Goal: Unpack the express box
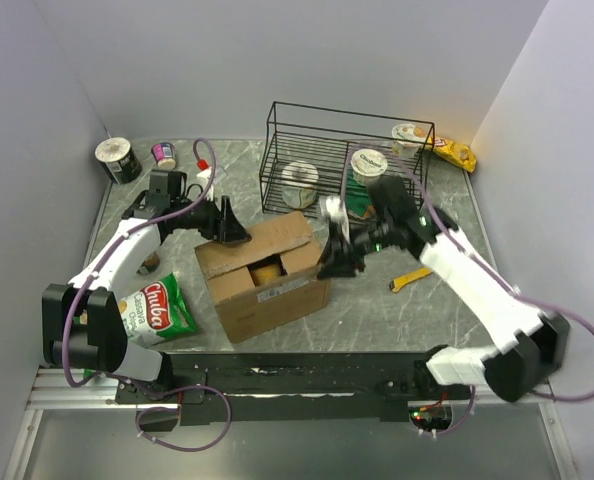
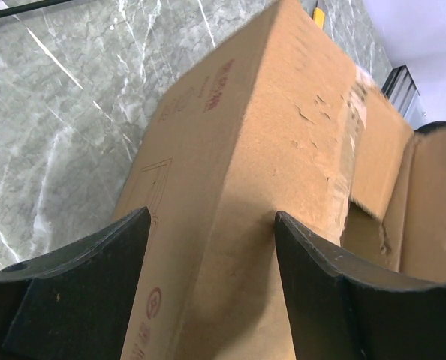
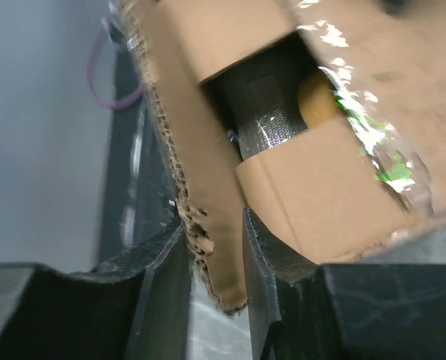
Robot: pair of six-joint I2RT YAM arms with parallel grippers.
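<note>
2 grippers meet the express box (image 1: pixel 262 275). The right gripper (image 3: pixel 213 221) is closing on a flap edge; the left gripper (image 2: pixel 212 216) straddles a corner, jaws spread.

The box (image 1: pixel 262 275) is plain brown cardboard with a white label (image 1: pixel 277 293) and faint red print on one side. Something yellow (image 1: pixel 267 271) shows inside it. The worktop (image 1: pixel 377 305) is grey, marbled with white veins. The left tool (image 2: pixel 212 217) and right tool (image 3: pixel 212 221) are black. The wire basket (image 1: pixel 352 113) is black. The snack bag (image 1: pixel 159 312) is green with a red-and-white logo.
</note>
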